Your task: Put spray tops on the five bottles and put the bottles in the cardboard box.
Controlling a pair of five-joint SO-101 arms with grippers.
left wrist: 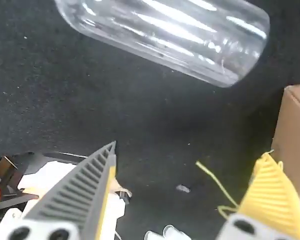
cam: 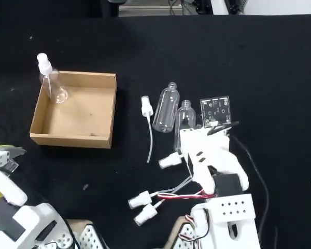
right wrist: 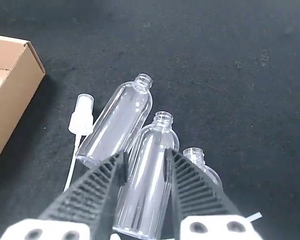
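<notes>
High view: on the black table (cam: 259, 62) the cardboard box (cam: 67, 139) stands at the left, and a capped bottle (cam: 52, 83) leans in its far left corner. Near the centre lie an outer bottle (cam: 166, 108) and, beside it, a middle bottle (cam: 185, 115), both uncapped. A tubed spray top (cam: 146, 108) lies left of them, and loose spray tops (cam: 168, 161) lie nearer the arms. Left wrist view: the left gripper (left wrist: 189, 151) hangs above the table with jaws wide apart. A clear bottle (left wrist: 165, 30) lies beyond it and the box corner is at one side. Right wrist view: the right gripper (right wrist: 145, 157) has its jaws apart, one on either side of the middle bottle. A third bottle (right wrist: 202, 167) lies alongside.
</notes>
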